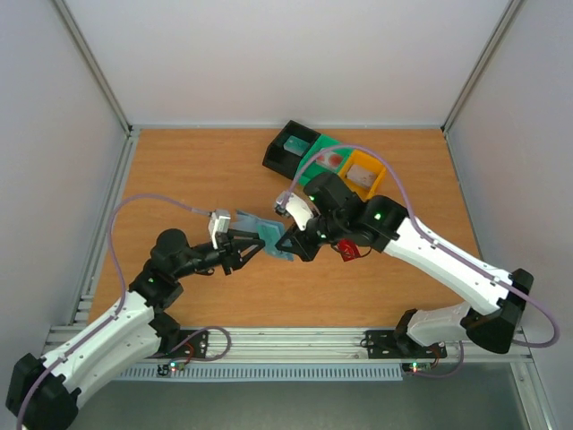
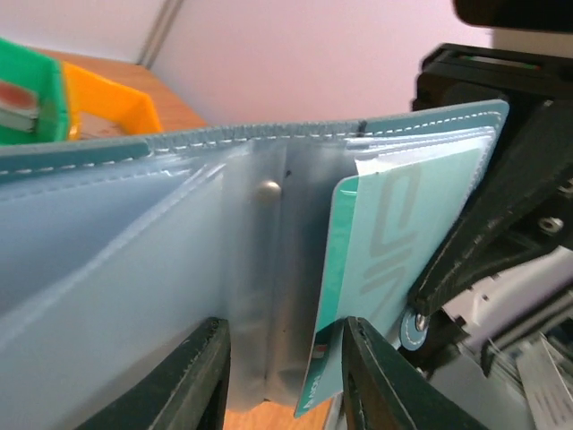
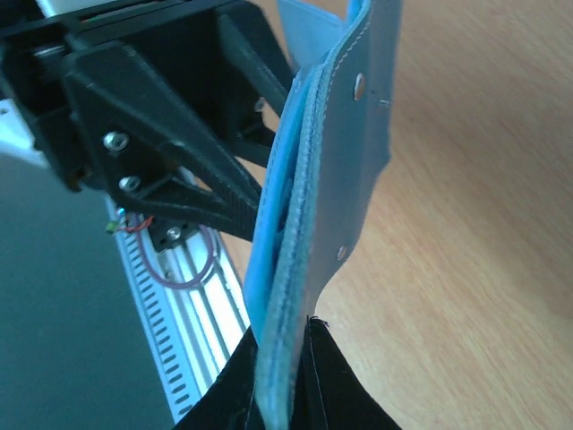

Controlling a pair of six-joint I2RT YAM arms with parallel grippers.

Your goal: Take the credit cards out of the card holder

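Observation:
The light blue card holder (image 1: 269, 235) hangs open above the table between both grippers. My right gripper (image 1: 300, 244) is shut on its right edge; in the right wrist view the holder (image 3: 331, 179) stands edge-on in the black jaws (image 3: 286, 358). My left gripper (image 2: 286, 336) is open, its jaws either side of the holder's middle fold (image 2: 260, 269) and the lower corner of a pale teal credit card (image 2: 403, 233) that sticks out of the right pocket. A dark red credit card (image 1: 347, 250) lies on the table beside the right arm.
Black bin (image 1: 291, 146), green bin (image 1: 327, 159) and orange bin (image 1: 365, 172) stand in a row at the back right, each with something inside. In the left wrist view the green (image 2: 27, 90) and orange (image 2: 116, 103) bins show behind the holder. White walls enclose the table.

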